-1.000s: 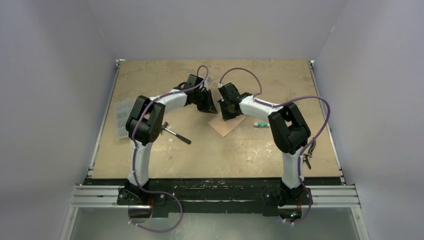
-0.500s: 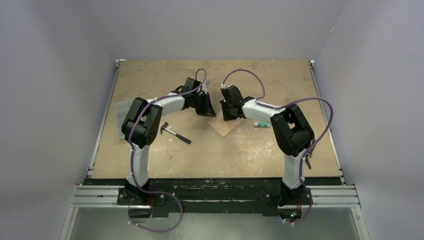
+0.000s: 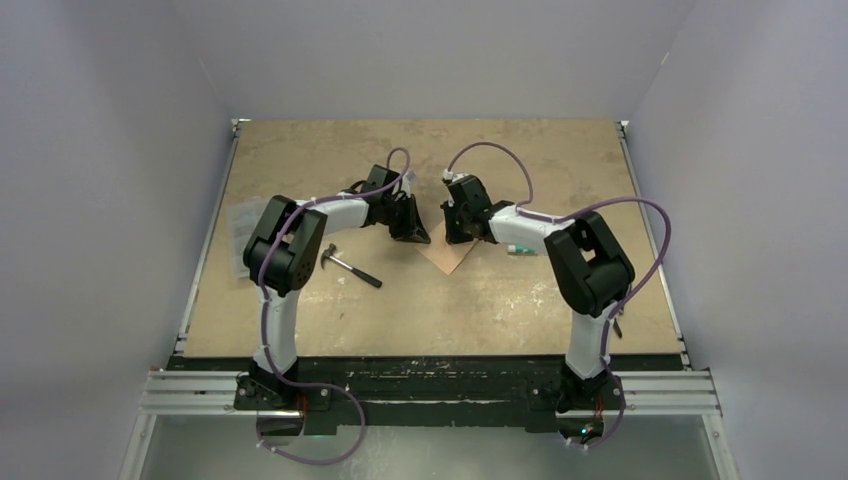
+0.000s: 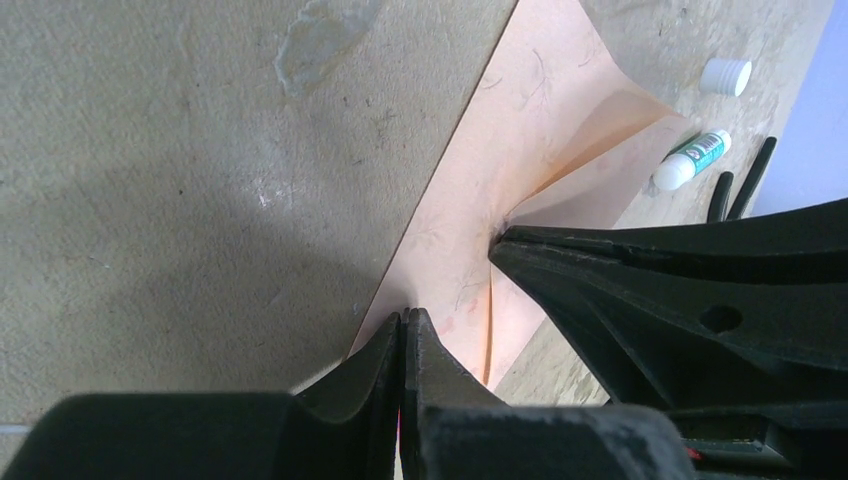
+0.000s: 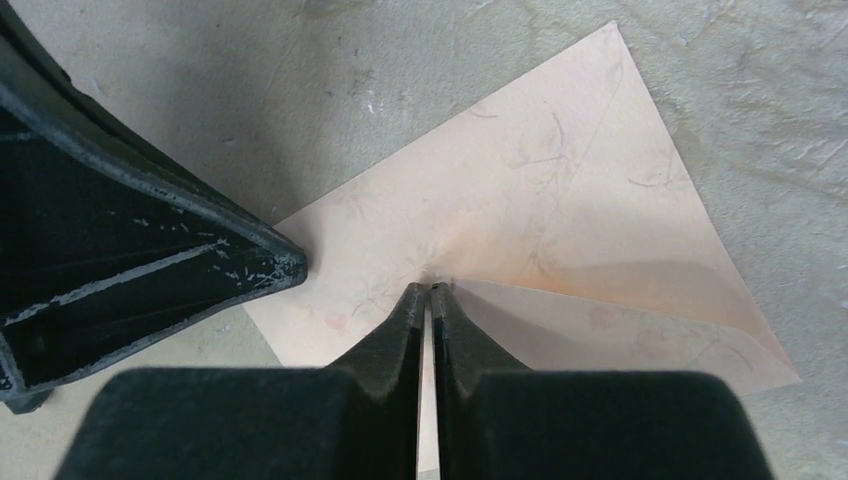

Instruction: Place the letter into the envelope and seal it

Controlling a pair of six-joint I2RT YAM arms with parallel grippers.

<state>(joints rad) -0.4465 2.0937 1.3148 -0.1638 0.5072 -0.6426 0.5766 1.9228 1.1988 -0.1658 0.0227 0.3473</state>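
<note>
Pinching envelope (image 5: pixel 540 180) — R claw (image 5: pixel 428 292), glue label (image 4: pixel 703 150) illegible

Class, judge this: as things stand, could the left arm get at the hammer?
Probably yes. The hammer lies uncovered beside the left arm, nothing on it. But the left claw is shut at the edge of the envelope, so it would have to pull back and open first.

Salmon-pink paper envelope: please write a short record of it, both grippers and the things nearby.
salmon-pink paper envelope: lies on the tan wooden table, one layer pulled up
left gripper: shut, tips at the envelope's edge
right gripper: shut on the raised fold of the envelope
nearby: white glue stick, loose white cap, black-handled hammer
</note>
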